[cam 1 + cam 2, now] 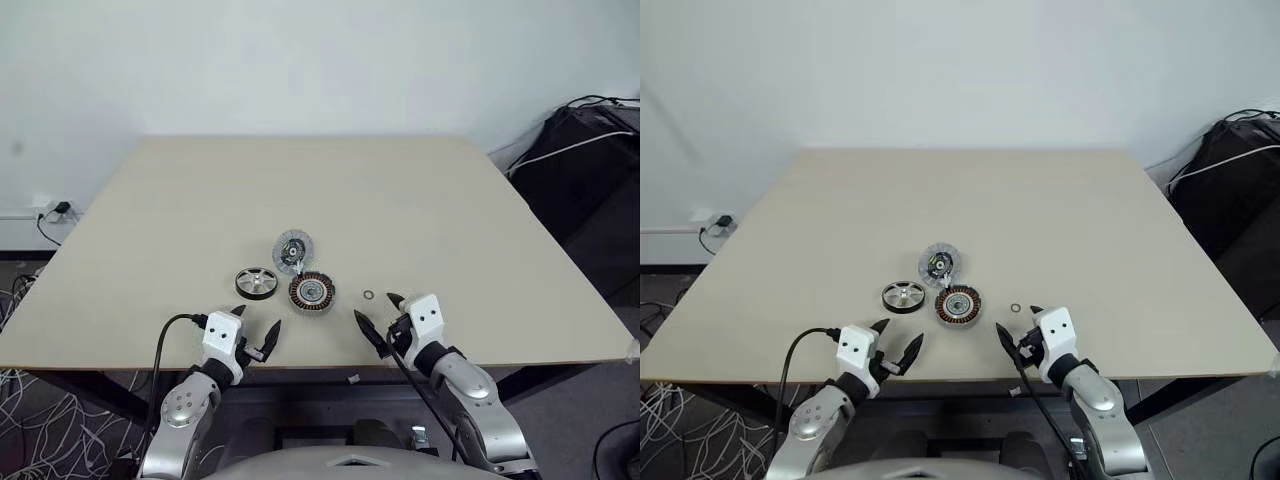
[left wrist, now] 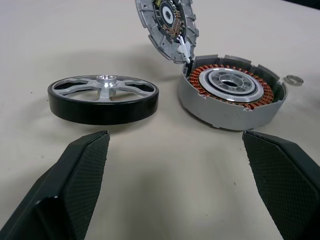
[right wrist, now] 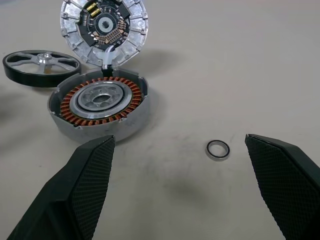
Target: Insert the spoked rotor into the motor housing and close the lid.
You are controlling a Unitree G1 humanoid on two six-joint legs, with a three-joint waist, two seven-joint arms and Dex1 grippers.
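Item one, the landmark: a small round motor housing (image 1: 312,292) with a silver-grey metal wall, a ring of copper-brown windings and a silver centre, lying open side up on the pale beige counter (image 1: 450,210), toward the counter's near edge. Item two: a palm-sized spoked rotor (image 1: 256,282) with black outer rim, silver spokes and raised silver hub, lying flat on the counter just beside the housing on the robot's left, apart from it by a narrow strip of bare counter. Item three: a flat silver-grey metal lid (image 1: 292,251) with notched edge and a dark centre, standing tilted at the housing's far rim; its inner face, carrying a dark board with copper-coloured parts, is turned toward the robot, and a short run of pale wires joins it to the housing's rim. Item four: a small thin metal ring (image 1: 369,295) with a dark inner band, lying flat on the counter to the housing's right, near it but not touching. Item five: left claw (image 1: 255,331), two black textured fingers spread wide and holding nothing, above the counter on the near side of the housing and rotor, to the housing's left. Item six: right claw (image 1: 379,318), black fingers likewise spread wide and empty, on the near side of the housing to its right, close to the small ring and touching neither.
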